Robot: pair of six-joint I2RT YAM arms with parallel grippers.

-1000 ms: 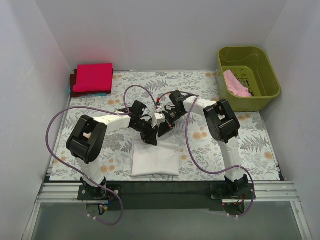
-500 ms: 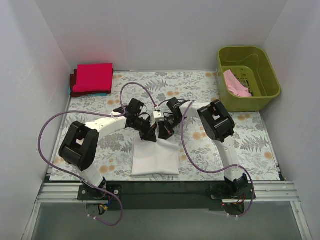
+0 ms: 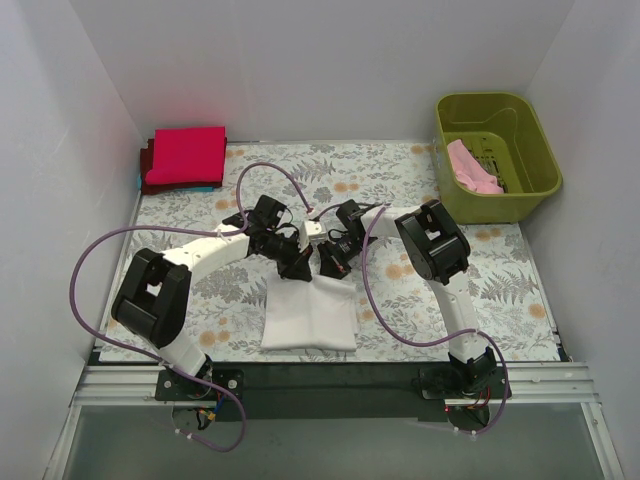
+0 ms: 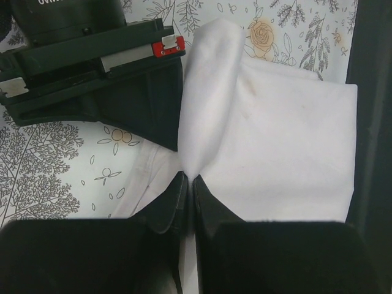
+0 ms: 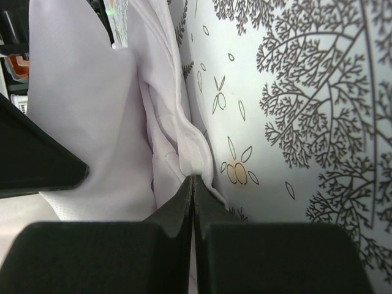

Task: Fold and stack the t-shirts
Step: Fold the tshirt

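- Desk (image 3: 500, 290) with a grey-and-orange floral printed top, carrying all items below.
- Olive-green rectangular plastic basket (image 3: 497, 207), at the far right corner of the desk.
- White soft cloth t-shirt (image 3: 310, 322), folded into a rough rectangle at the near middle of the desk, between the two arms; far edge lifted off the desk into a raised ridge of cloth, near part lying flat.
- Bright crimson red cloth t-shirt (image 3: 186, 154), folded flat at the far left corner, resting on darker folded cloth, well apart from the white one.
- Pale pink cloth t-shirt (image 3: 470, 167), crumpled inside the basket against its left wall.
- Left black two-finger hand (image 3: 297, 268), clenched on the left part of the white t-shirt's raised far edge; in the left wrist view, fingertips pressed together on a pinch of the cloth.
- Right black two-finger hand (image 3: 330, 265), just beside the left one, clenched on the same edge's right part; in the right wrist view, fingertips shut tight on a bunched white fold.
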